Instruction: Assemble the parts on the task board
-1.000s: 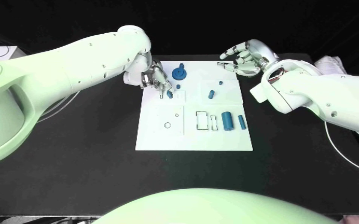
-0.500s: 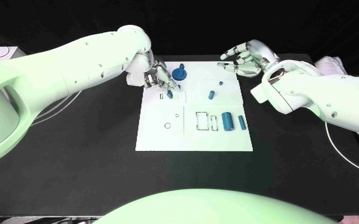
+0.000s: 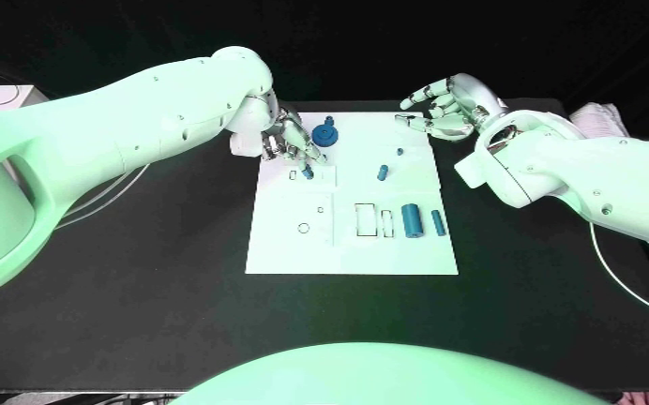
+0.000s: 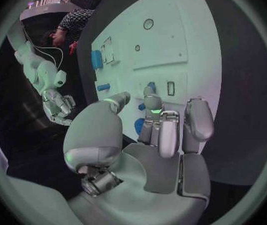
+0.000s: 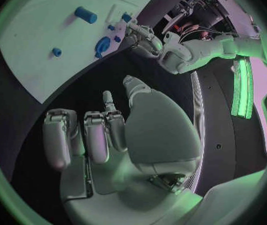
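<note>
Head view shows the white task board (image 3: 352,255) lying in the middle of the black bench (image 3: 135,274), and every place below is given against that board. The left hand (image 3: 287,139) hovers over the board's far left corner, its fingers pointing down toward a small blue peg (image 3: 307,172) standing on the board just beneath them. Whether the fingertips touch that peg I cannot tell; in the left wrist view the fingers (image 4: 165,130) lie close together with the small blue peg (image 4: 151,87) just beyond their tips, and nothing is clearly gripped. Beside that hand, toward the board's far edge, sits a round blue knob-like part (image 3: 324,131). Near the board's middle far half lie a short blue pin (image 3: 382,172) and a tiny blue piece (image 3: 399,151). On the board's right side, nearer the robot, a thick blue cylinder (image 3: 410,219) lies beside a slimmer blue bar (image 3: 437,221), next to a rectangular outlined slot (image 3: 364,218). A small ring mark (image 3: 303,228) sits on the board's left half.

The right hand (image 3: 440,108) is held off the board's far right corner, above the bench, fingers curled partway and spread, holding nothing.
</note>
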`<move>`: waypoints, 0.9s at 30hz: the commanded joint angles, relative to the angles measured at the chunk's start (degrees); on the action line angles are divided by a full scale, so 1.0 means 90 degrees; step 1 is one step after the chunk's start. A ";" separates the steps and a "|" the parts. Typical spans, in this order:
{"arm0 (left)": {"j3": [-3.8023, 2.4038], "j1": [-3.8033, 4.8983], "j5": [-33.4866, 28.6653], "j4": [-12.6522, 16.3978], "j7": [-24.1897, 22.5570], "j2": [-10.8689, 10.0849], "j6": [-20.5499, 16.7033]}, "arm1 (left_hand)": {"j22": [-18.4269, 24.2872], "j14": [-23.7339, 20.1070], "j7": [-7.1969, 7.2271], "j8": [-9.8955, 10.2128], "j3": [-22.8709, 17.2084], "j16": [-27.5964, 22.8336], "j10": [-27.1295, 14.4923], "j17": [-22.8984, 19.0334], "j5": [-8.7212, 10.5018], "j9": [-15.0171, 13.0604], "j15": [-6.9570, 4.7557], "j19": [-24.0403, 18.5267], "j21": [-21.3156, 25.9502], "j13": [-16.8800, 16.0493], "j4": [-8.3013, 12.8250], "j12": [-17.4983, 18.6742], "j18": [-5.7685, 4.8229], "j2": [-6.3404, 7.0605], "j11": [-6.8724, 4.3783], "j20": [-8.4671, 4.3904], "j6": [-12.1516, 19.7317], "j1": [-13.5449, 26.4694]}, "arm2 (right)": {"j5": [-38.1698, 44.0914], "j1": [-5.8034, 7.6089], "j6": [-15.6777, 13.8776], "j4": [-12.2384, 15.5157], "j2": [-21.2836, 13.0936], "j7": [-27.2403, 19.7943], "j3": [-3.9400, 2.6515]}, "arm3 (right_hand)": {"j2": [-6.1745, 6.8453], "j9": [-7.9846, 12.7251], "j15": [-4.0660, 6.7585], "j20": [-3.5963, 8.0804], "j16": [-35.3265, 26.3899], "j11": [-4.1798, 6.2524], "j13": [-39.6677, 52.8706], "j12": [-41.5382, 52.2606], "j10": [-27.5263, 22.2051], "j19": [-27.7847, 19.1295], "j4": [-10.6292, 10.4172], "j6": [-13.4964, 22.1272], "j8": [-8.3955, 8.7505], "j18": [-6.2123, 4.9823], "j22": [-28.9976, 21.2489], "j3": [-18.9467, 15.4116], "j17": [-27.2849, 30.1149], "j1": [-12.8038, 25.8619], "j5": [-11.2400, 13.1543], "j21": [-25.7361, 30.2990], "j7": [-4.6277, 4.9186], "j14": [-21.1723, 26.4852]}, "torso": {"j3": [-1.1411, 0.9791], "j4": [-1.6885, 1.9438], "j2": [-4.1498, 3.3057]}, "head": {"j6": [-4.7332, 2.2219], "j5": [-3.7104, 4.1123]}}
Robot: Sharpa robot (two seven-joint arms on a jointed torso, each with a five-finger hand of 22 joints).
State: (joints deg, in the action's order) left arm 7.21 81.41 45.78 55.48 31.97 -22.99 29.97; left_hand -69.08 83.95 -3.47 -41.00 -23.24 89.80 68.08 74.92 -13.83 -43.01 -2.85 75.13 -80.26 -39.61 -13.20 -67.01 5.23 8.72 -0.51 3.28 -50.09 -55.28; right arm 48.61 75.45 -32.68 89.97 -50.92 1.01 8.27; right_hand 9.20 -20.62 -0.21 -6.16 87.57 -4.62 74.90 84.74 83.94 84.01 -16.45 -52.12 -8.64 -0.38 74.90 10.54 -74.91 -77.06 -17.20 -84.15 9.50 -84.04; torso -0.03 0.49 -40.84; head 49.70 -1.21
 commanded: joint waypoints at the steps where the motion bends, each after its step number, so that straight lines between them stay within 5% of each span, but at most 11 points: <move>1: -0.0004 0.0004 -0.0085 0.0013 -0.0070 0.0004 -0.0025 | 0.0022 0.0673 -0.0003 0.0008 -0.0009 0.0023 -0.0025 0.1676 0.0011 -0.0009 -0.0049 0.0020 0.0046 0.0024 -0.0045 0.0014 -0.0048 -0.0018 0.0016 -0.0009 -0.0020 -0.0111 | 0.0009 -0.0003 0.0061 0.0010 -0.0002 -0.0059 -0.0002 | 0.0005 0.0010 0.0018 0.0026 -0.0008 0.0024 0.1188 -0.0009 0.0149 0.0368 0.0007 -0.0020 -0.0022 -0.0123 0.1249 0.0033 -0.1022 0.0037 -0.0024 0.0032 -0.0030 -0.0506 | 0.0004 0.0003 -0.0007 | -0.0004 0.0005; 6: -0.0003 0.0001 -0.0089 0.0027 -0.0073 0.0017 -0.0044 | 0.0047 0.0673 -0.0029 0.0066 0.0027 0.0023 -0.0113 0.1676 0.0011 0.0018 -0.0037 -0.0001 0.0063 0.0164 -0.0098 0.0091 -0.0044 -0.0027 0.0036 -0.0004 0.0037 -0.0193 | 0.0009 -0.0003 0.0061 0.0013 -0.0002 -0.0060 -0.0002 | 0.0005 0.0010 0.0018 0.0026 -0.0008 0.0024 0.1188 -0.0009 0.0149 0.0368 0.0007 -0.0020 -0.0022 -0.0123 0.1249 0.0033 -0.1022 0.0037 -0.0024 0.0032 -0.0030 -0.0506 | 0.0009 0.0004 -0.0004 | -0.0008 0.0006; 20: 0.0035 -0.0012 -0.0271 0.0250 -0.0108 -0.0004 -0.0093 | 0.0084 0.0673 -0.0207 0.0687 0.0245 0.0023 -0.0232 0.1676 -0.0007 0.0478 0.0088 -0.0043 0.0098 0.0332 -0.0351 0.0163 -0.0035 -0.0087 0.0185 0.0103 0.0183 -0.0587 | 0.0008 -0.0003 0.0064 0.0012 0.0007 -0.0065 -0.0002 | 0.0005 0.0010 0.0018 0.0026 -0.0008 0.0024 0.1188 -0.0009 0.0149 0.0368 0.0007 -0.0020 -0.0022 -0.0123 0.1249 0.0033 -0.1022 0.0037 -0.0024 0.0032 -0.0030 -0.0506 | 0.0006 0.0004 0.0005 | -0.0026 -0.0009; 27: 0.0038 -0.0027 -0.0393 0.0383 -0.0159 -0.0064 -0.0313 | 0.0077 0.0673 -0.0222 0.0762 0.0258 0.0023 -0.0228 0.1676 -0.0014 0.0536 0.0101 -0.0039 0.0096 0.0328 -0.0349 0.0156 -0.0035 -0.0115 0.0198 0.0117 0.0173 -0.0644 | 0.0007 -0.0003 0.0067 0.0011 0.0012 -0.0067 -0.0002 | 0.0005 0.0010 0.0018 0.0026 -0.0008 0.0024 0.1188 -0.0009 0.0149 0.0368 0.0007 -0.0020 -0.0022 -0.0123 0.1249 0.0033 -0.1022 0.0037 -0.0024 0.0032 -0.0030 -0.0506 | 0.0005 -0.0009 -0.0001 | -0.0040 -0.0015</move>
State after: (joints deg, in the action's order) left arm 7.61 81.23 43.65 58.62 31.56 -23.49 28.67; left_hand -68.37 83.93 -5.10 -34.35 -21.18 89.79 66.02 74.92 -13.83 -38.22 -2.43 74.95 -79.57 -36.68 -16.22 -65.83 5.23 7.57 0.92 3.91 -48.44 -60.45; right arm 48.58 75.44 -32.66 90.01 -50.85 1.02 8.27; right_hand 9.20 -20.62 -0.21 -6.16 87.57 -4.62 74.90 84.74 83.94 84.01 -16.45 -52.12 -8.64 -0.38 74.94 10.54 -74.90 -77.06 -17.20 -84.15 9.50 -84.04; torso 0.04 0.50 -40.79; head 49.38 -1.33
